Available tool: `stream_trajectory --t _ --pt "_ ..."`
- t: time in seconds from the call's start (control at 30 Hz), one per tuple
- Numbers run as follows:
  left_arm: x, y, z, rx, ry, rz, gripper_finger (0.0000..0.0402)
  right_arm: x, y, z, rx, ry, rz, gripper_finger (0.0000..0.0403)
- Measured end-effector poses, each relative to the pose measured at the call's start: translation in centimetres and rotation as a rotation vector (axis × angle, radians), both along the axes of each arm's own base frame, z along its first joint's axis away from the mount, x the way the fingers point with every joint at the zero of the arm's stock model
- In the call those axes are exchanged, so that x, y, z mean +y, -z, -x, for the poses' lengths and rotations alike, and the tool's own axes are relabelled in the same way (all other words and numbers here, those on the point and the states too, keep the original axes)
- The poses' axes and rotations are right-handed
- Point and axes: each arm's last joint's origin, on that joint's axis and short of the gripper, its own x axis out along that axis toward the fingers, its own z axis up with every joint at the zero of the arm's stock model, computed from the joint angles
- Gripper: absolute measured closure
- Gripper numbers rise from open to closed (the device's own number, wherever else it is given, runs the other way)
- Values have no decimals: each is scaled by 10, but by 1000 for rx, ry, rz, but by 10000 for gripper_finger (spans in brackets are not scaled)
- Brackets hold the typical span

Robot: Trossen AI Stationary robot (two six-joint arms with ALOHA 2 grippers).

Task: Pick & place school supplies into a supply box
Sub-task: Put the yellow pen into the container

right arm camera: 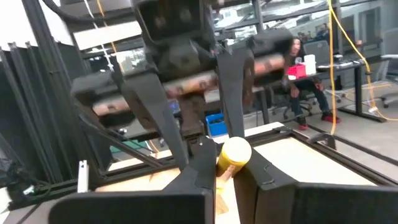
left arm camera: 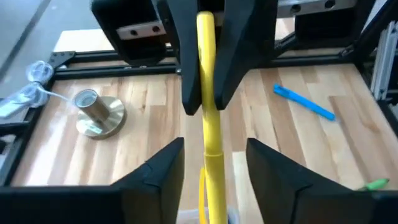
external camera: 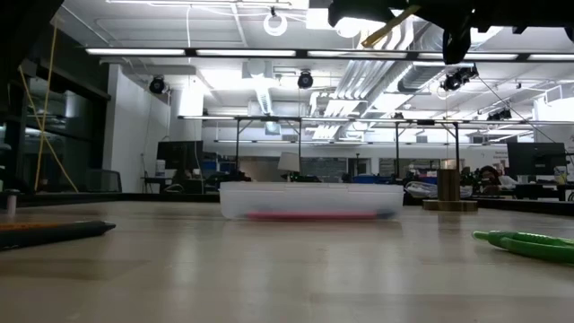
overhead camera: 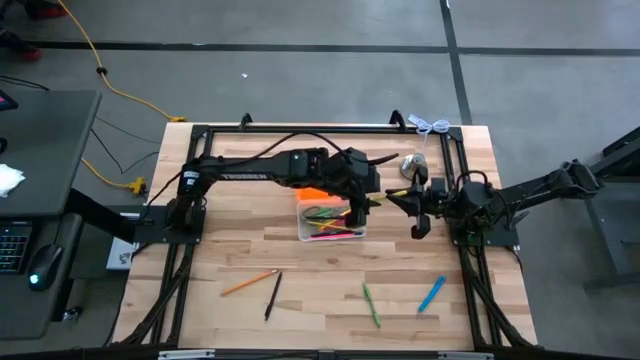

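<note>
A yellow pen (left arm camera: 208, 124) hangs in the air between my two grippers, above the right end of the supply box (overhead camera: 332, 222). The box is clear plastic with an orange lid (overhead camera: 313, 194) laid open, and several supplies lie in it. My right gripper (left arm camera: 208, 93) is shut on the pen. My left gripper (left arm camera: 214, 180) is open, one finger on each side of the pen's other end, with a gap on both sides. Loose on the table lie an orange pencil (overhead camera: 250, 283), a black pen (overhead camera: 272, 296), a green one (overhead camera: 371, 304) and a blue one (overhead camera: 431, 294). My right gripper pinches the yellow pen (left arm camera: 206, 68) between its two fingers. It reaches in about level from the table's right side, and the pen lies roughly along the fingers. One end (right arm camera: 235, 152) shows between the fingertips in its own wrist view. The pen is lifted clear, slightly tilted.
A silver bell (overhead camera: 412, 165) on a round base stands at the far right, close behind the grippers. A white cord (overhead camera: 432, 125) lies at the far right corner. Black frame rails run along the table's edges. The near half of the table holds only the loose pens.
</note>
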Motion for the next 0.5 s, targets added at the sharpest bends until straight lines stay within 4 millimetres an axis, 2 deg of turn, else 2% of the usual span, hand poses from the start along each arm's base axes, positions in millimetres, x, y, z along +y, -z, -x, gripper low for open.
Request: stream_trajectory --t 0.17,0.3,0.5 --pt "5 -18 9 19 -37 -64 171 -1 1 0 16 24 -1 393" --pt "19 -32 19 51 -71 -66 155 -1 2 0 23 28 -1 393" --pt "44 -35 42 225 -158 -25 155 -1 7 -1 68 23 -19 393"
